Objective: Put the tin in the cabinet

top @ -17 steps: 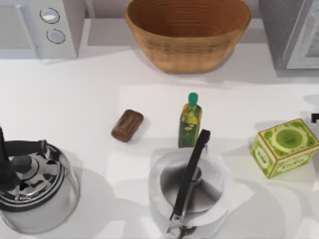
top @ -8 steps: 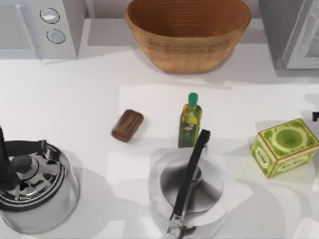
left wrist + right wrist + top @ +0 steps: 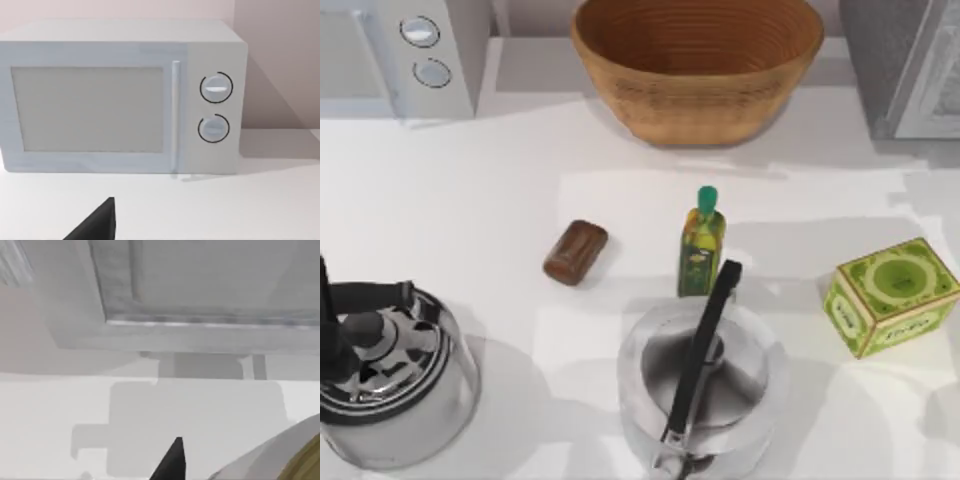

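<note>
The grey cabinet (image 3: 905, 65) is standing at the table's far right corner. The green square tin (image 3: 891, 295) is sitting untouched near the right edge. I cannot tell either gripper's finger state.

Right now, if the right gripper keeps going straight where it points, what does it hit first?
Probably the cabinet: the right wrist view looks across bare table straight at its lower front. Nothing stands between, as far as that view shows; depth is unclear. A dark fingertip shows at the edge.
</note>
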